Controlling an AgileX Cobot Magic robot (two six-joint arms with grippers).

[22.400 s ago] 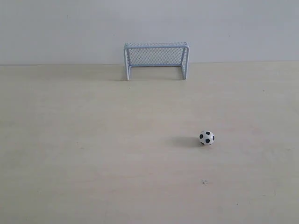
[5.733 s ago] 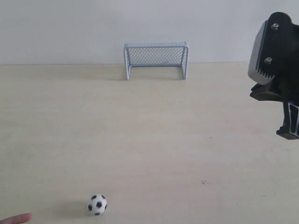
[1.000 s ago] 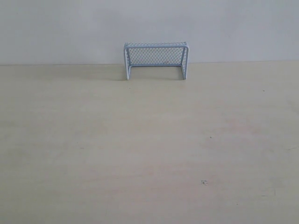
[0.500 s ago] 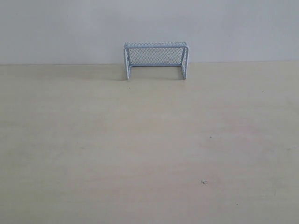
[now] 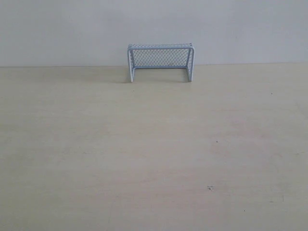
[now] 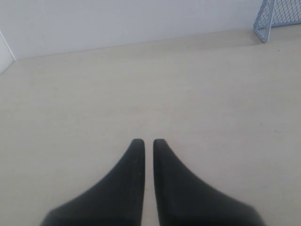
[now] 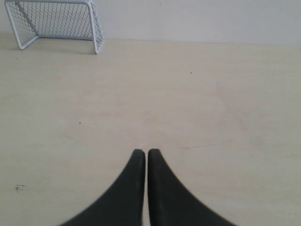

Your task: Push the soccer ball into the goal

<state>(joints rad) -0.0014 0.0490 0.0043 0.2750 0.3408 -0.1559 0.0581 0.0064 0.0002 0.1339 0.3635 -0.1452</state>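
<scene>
The soccer ball shows in none of our three views, so we cannot tell where it lies relative to either gripper.

The goal [image 5: 160, 48] stands upright at the far edge of the table [image 5: 154, 154], with its back close to the white wall [image 5: 154, 24]. In our exterior view its open mouth faces the camera. Its pale blue-white tubular frame carries fine mesh netting over the back, top and sides.

From our left gripper [image 6: 148, 141], the goal [image 6: 277, 14] lies well ahead of the fingertips and off toward the right arm's side. Only a corner post and a patch of netting reach into that view. The two dark fingers [image 6: 134, 160] are closed together, with only a thin sliver of tabletop showing between them, and they clasp nothing. The pale table runs on ahead of them up to the wall.

From our right gripper [image 7: 146, 151], the goal [image 7: 54, 19] also lies well ahead, off toward the left arm's side. Here we see most of the frame and its mouth. This gripper's fingers [image 7: 157, 174] are likewise pressed nearly together, clenched on nothing. A small dark speck [image 7: 19, 187] marks the table off to the side of these fingers, apart from them and far nearer to them than to the goal.
</scene>
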